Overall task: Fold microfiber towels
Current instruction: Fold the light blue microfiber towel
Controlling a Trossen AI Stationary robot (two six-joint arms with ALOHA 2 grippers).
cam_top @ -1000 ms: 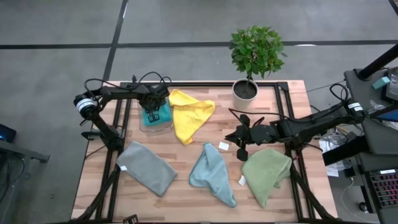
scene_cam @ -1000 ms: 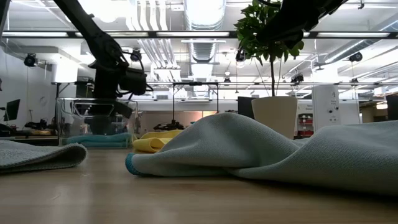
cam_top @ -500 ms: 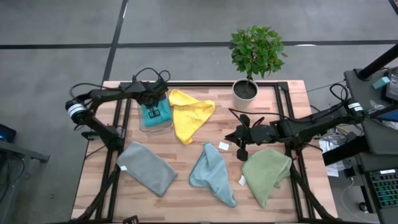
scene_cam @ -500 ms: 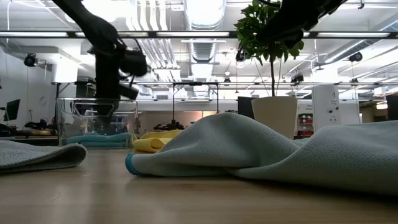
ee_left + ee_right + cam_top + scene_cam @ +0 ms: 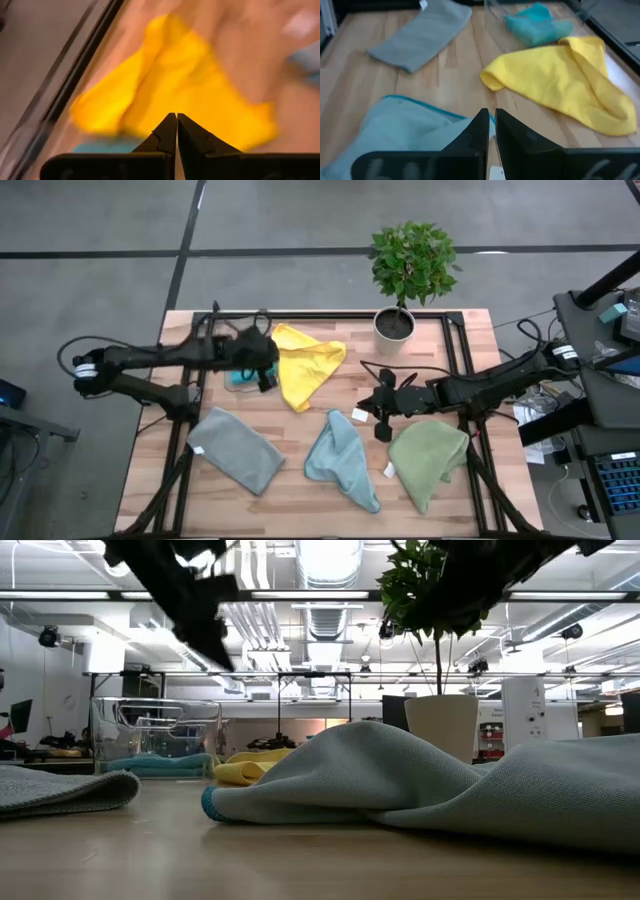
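Five microfiber towels show from above: a teal one (image 5: 243, 369) inside a clear bin (image 5: 155, 725), a yellow one (image 5: 305, 365) beside it, and grey (image 5: 235, 448), light blue (image 5: 345, 458) and olive green (image 5: 430, 455) ones along the near side. All but the teal one lie on the wood. My left gripper (image 5: 268, 376) hangs shut and empty above the bin's edge, slanting toward the yellow towel (image 5: 175, 80). My right gripper (image 5: 380, 420) is shut and empty in the air between the light blue towel (image 5: 405, 130) and the olive green one.
A potted plant (image 5: 395, 325) stands at the far right of the table. White tags (image 5: 360, 414) lie by the light blue towel. Bare wood shows between the towels and along the near edge. Black frame rails run along both sides.
My left gripper has risen out of the clear bin and tipped from pointing down to slanting toward the yellow towel, staying shut; its arm has swung out to the table's left. My right gripper has barely moved. No towel has moved.
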